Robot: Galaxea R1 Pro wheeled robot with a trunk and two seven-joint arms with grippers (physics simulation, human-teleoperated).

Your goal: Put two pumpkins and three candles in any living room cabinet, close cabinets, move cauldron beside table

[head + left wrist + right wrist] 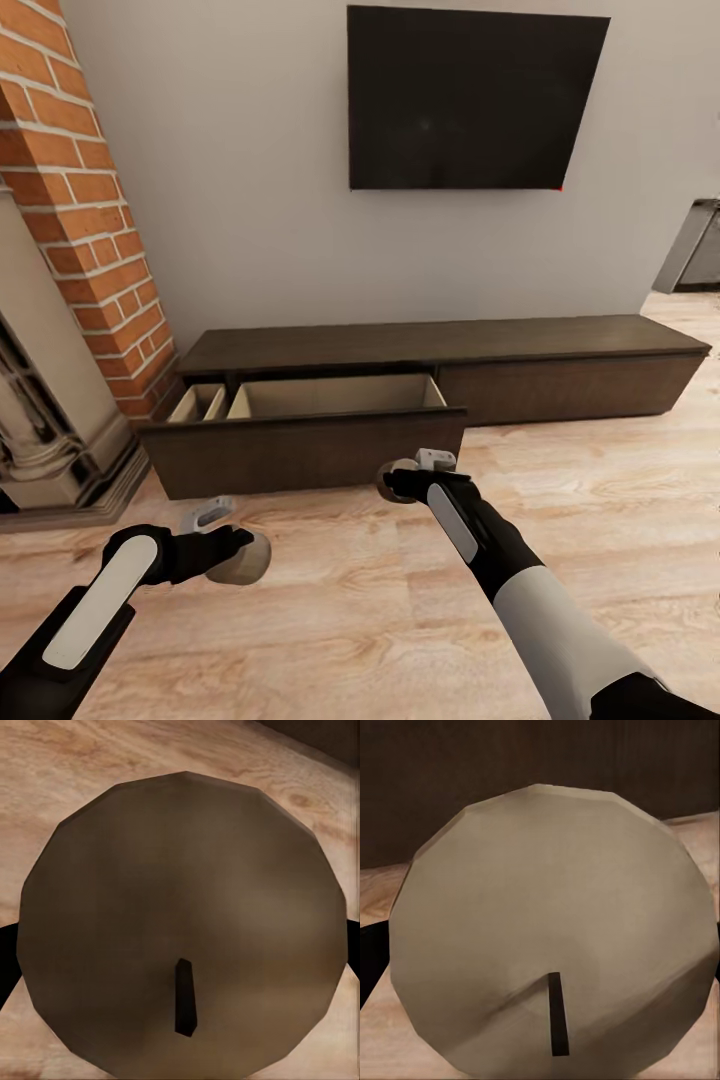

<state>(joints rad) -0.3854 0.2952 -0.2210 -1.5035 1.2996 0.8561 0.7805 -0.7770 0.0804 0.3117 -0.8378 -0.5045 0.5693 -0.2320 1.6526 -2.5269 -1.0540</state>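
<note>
Before the long low cabinet [450, 365], over the wood floor [350, 620], we are holding one candle in each claw. The left claw [245, 556] is pinching a candle [243, 560] low over the floor, well short of the cabinet front. The right claw [392, 484] is pinching the second candle [390, 478] just in front of the pulled-out drawer [305, 450] at the cabinet's left end.

Both wrist views are looking straight at a round candle end with a dark wick: left candle face [184, 922], right candle face [551, 937]. Dark finger edges are showing at either side of each disc, so we are judging both grips as closed on the candles.

Orientation: each candle is a short stub, its long axis lying roughly along the claw's reach, wick end facing back toward the wrist camera.

Step in hand, as we are judging it: carrying the right candle over the drawer's front panel into the open compartment [335, 396]. To do this well we are advising lifting above the panel edge first, then lowering inside before letting go, so the stub is not rolling out; the left candle following, then the drawer pushed shut.
</note>
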